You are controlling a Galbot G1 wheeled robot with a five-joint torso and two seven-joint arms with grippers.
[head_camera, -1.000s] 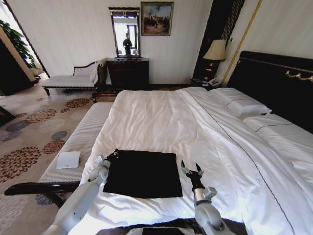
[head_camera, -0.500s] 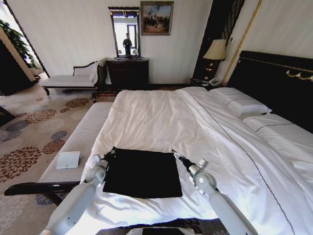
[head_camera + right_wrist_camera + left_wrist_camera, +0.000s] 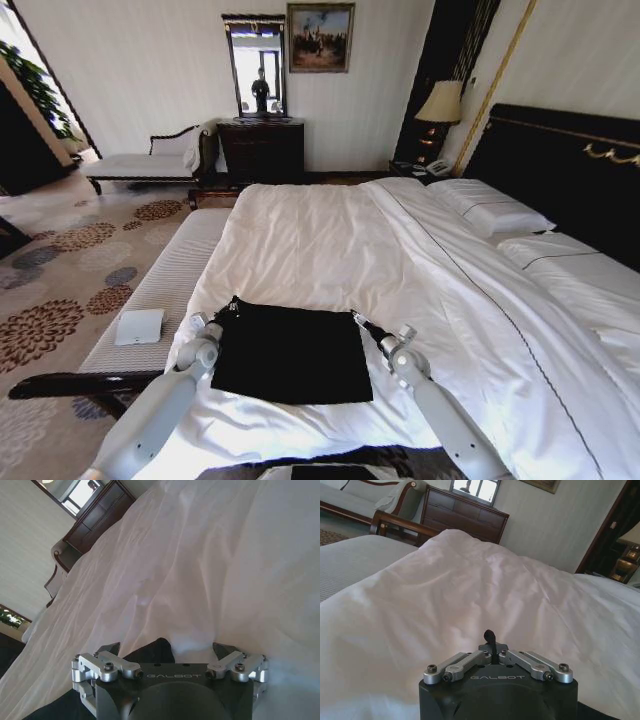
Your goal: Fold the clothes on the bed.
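Black T-shirt (image 3: 292,352) lies folded flat on the white bed (image 3: 330,240). Left pincer (image 3: 226,312) pinches its far left corner; right pincer (image 3: 357,320), spread, straddles the far right corner.

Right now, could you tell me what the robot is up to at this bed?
The robot is folding a black T-shirt, which lies as a flat dark rectangle near the foot of the white bed. Both arms are at its far edge: the left pincer is shut on the far-left corner, and the right pincer sits open at the far-right corner, with black cloth between its fingers in the right wrist view. The shirt is not yet lifted.
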